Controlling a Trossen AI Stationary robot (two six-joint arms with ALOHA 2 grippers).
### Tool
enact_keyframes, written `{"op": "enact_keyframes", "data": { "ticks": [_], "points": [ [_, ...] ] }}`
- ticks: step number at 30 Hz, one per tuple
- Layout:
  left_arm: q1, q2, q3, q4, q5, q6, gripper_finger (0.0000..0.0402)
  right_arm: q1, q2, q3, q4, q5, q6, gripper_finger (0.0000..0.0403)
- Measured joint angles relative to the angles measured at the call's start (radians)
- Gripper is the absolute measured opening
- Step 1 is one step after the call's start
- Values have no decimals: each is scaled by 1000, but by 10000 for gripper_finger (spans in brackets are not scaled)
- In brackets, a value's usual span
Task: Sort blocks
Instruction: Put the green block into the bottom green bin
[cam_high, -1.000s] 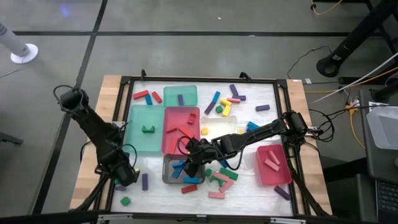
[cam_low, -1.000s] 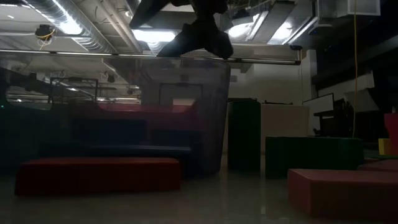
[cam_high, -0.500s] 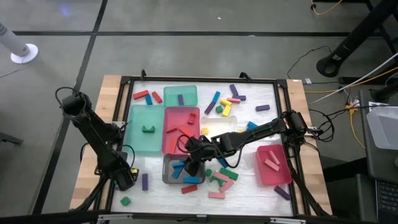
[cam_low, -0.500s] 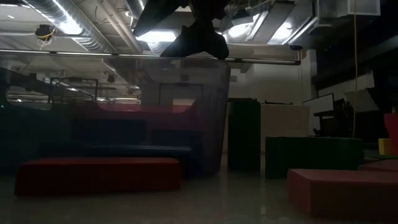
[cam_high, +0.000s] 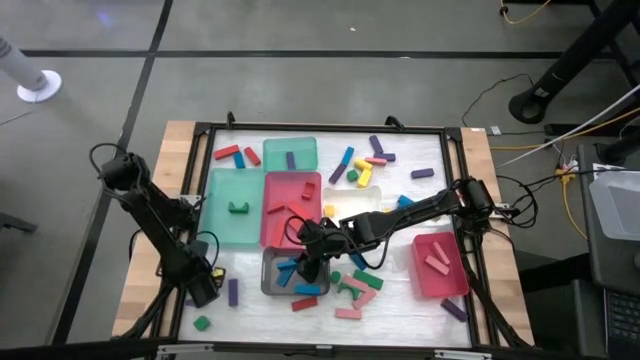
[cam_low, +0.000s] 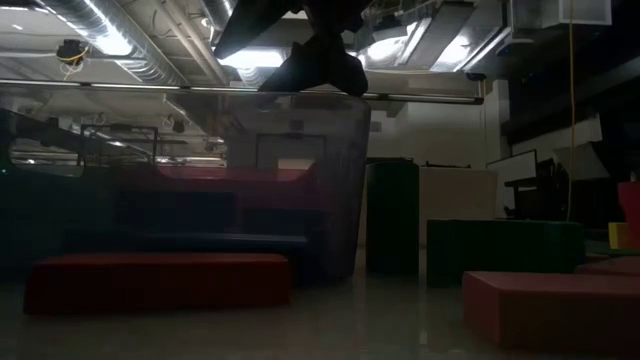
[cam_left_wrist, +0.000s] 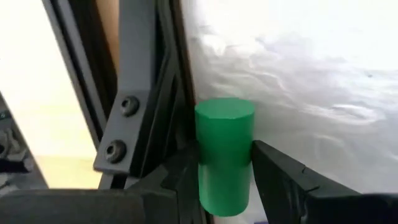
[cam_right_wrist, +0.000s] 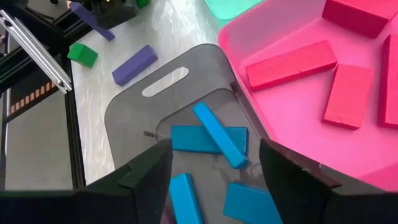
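My left gripper (cam_high: 203, 291) is at the table's near left corner, by the black frame, shut on a green cylinder block (cam_left_wrist: 224, 124). My right gripper (cam_high: 308, 262) is open and empty above the grey tray (cam_high: 268, 272), which holds several blue bars (cam_right_wrist: 214, 137). It also shows at the top of the low view (cam_low: 320, 50). Loose blocks lie on the white sheet: a purple bar (cam_high: 233, 292) and a green cube (cam_high: 202, 323) beside my left gripper, and pink, green and red pieces (cam_high: 355, 290) right of the grey tray. My left gripper pinches the green cylinder by its round side (cam_left_wrist: 224, 180), one finger (cam_left_wrist: 180, 177) on each side. One flat end (cam_left_wrist: 224, 110) stands clear of the fingers. Whether the cylinder rests on the sheet cannot be told.
Two green trays (cam_high: 235, 230) (cam_high: 290, 152), a red tray (cam_high: 290, 228), a white tray (cam_high: 355, 205) and a pink tray (cam_high: 440, 270) stand on the sheet. Loose bars lie along the far edge (cam_high: 360, 160). The black frame (cam_left_wrist: 140, 93) runs close beside my left gripper.
My left gripper has gone down a little, still shut on the green cylinder. My right gripper has stayed open above the grey tray.
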Motion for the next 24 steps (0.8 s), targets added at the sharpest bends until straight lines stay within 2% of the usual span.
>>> {"op": "enact_keyframes", "data": {
  "ticks": [6, 12, 24],
  "points": [
    [-1, 0, 1, 6, -135, 164, 132, 0, 0, 0, 0, 0, 0, 241],
    [0, 2, -7, 17, -249, 247, 132, 0, 0, 0, 0, 0, 0, 241],
    [0, 2, -61, 62, -260, 305, 131, -15, -36, 0, -30, -10, -6, 241]
  ]
}}
